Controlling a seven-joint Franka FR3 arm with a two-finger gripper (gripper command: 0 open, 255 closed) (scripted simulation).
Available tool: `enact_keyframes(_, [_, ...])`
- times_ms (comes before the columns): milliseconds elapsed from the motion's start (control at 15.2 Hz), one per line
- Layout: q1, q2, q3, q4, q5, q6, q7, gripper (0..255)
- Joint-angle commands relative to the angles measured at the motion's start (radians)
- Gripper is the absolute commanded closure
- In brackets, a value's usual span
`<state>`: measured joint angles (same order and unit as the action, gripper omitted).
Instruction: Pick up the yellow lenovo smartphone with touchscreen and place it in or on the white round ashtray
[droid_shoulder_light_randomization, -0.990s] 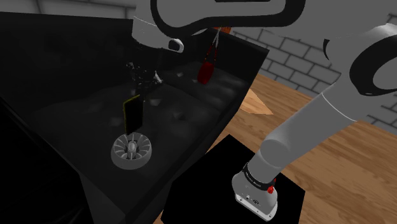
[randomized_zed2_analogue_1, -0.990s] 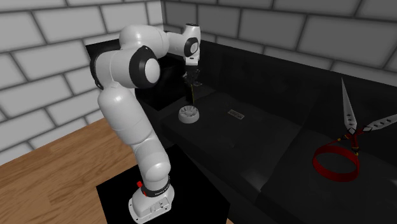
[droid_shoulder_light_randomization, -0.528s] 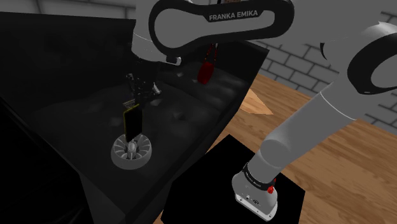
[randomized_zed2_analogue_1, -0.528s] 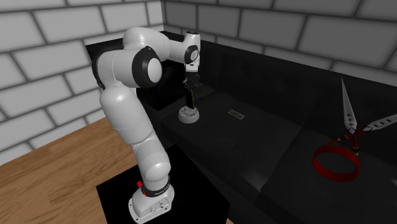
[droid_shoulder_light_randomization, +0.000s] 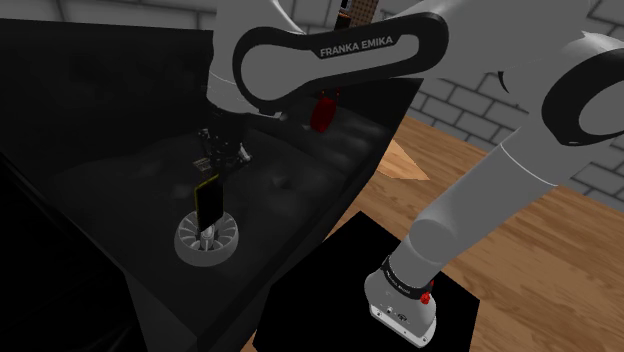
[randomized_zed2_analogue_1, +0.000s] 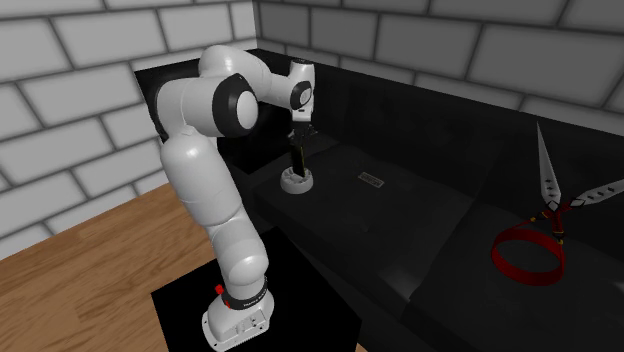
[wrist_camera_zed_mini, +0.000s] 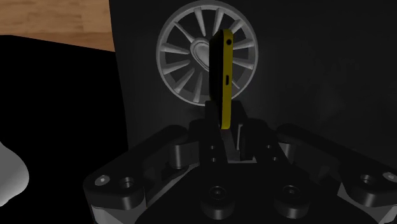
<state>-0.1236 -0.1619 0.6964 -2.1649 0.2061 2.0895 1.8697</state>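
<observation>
Grey brick walls (randomized_zed2_analogue_1: 70, 100), wooden floor (randomized_zed2_analogue_1: 100, 260), black sofa (randomized_zed2_analogue_1: 420, 230) along wall.

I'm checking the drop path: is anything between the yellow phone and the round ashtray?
Nothing visible. The tool holds the phone upright, directly over the spoked centre of the ashtray.

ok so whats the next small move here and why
Probably a short, straight descent. The end effector grips the phone upright by its top end, with the lower end over the hub of the ashtray. Whether they touch cannot be told. Letting go from here might tip the phone out.
</observation>
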Motion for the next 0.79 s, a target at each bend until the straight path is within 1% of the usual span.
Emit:
enact_keyframes(0, [0.0, 0.001, 0.0, -0.001, -0.001, 0.002, 0.0, 255])
enact_keyframes(264, [0.0, 0.001, 0.0, -0.001, -0.001, 0.002, 0.0, 255])
enact_keyframes(330, [0.0, 0.001, 0.0, -0.001, -0.001, 0.002, 0.0, 0])
enact_keyframes(660, [0.0, 0.001, 0.0, -0.001, -0.001, 0.002, 0.0, 0])
enact_keyframes(726, [-0.001, -0.014, -0.007, 0.02, 0.006, -0.033, -0.006, 0])
